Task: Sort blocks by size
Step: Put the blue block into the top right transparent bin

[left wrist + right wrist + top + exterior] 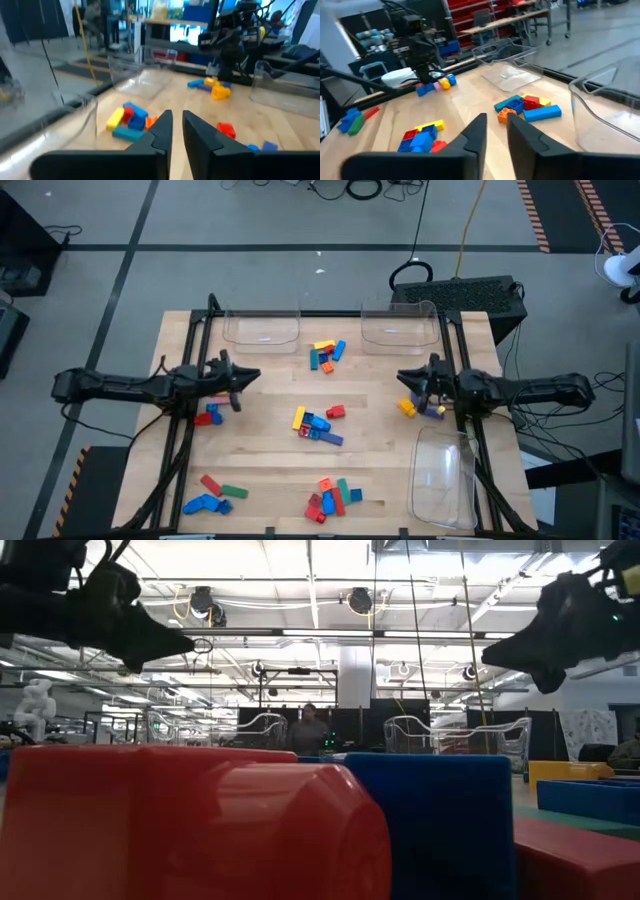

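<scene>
Open tabletop (270,450): bare lanes between scattered block clusters (317,423). Obstructions: three clear trays, two (262,328) at the far edge, one (445,480) at the near right corner; arms overhang both sides.

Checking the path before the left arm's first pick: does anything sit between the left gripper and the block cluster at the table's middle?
Nothing visible does. From the left gripper, bare wood runs to the middle cluster; the red and blue blocks near that arm lie beside the path.
</scene>
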Controlling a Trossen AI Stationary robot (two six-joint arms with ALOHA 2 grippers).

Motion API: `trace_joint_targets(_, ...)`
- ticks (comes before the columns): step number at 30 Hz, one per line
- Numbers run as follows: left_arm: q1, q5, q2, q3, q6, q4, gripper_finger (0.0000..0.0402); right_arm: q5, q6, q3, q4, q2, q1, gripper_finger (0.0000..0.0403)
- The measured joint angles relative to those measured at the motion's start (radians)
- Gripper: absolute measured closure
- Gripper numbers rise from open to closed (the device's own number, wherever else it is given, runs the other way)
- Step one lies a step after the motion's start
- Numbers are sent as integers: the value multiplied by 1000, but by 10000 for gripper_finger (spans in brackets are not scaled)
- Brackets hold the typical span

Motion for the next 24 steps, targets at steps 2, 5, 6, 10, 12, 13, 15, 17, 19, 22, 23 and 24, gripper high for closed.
trace_joint_targets(2, 0, -4, 40, 1, 24, 77, 338, -1, 24, 49, -38, 54, -16, 308)
trace_joint_targets(5, 1, -22, 97, 13, 37, 146, 325, -2, 59, 149, -141, 151, -41, 273)
trace_joint_targets(6, 4, -23, 118, 29, 37, 143, 323, -2, 80, 186, -184, 187, -50, 264)
trace_joint_targets(10, 16, -21, 216, 125, 39, 80, 318, -2, 165, 335, -382, 343, -88, 241)
trace_joint_targets(12, 20, -19, 274, 179, 48, 64, 318, -3, 187, 403, -492, 425, -104, 239)
trace_joint_targets(13, 23, -18, 301, 206, 63, 53, 318, -3, 198, 432, -539, 463, -110, 239)
trace_joint_targets(15, 26, -17, 352, 260, 85, 34, 317, -10, 217, 482, -624, 529, -121, 241)
trace_joint_targets(17, 26, -15, 394, 305, 116, 25, 317, -30, 222, 525, -686, 589, -133, 242)
trace_joint_targets(19, 25, -14, 424, 346, 156, 25, 317, -35, 229, 559, -740, 635, -141, 243)
trace_joint_targets(22, 25, -14, 447, 402, 222, 26, 317, -38, 252, 605, -815, 690, -161, 243)
trace_joint_targets(23, 26, -14, 451, 422, 237, 26, 317, -51, 257, 617, -846, 707, -173, 243)
trace_joint_targets(24, 26, -14, 452, 442, 251, 26, 317, -65, 261, 625, -875, 723, -185, 243)
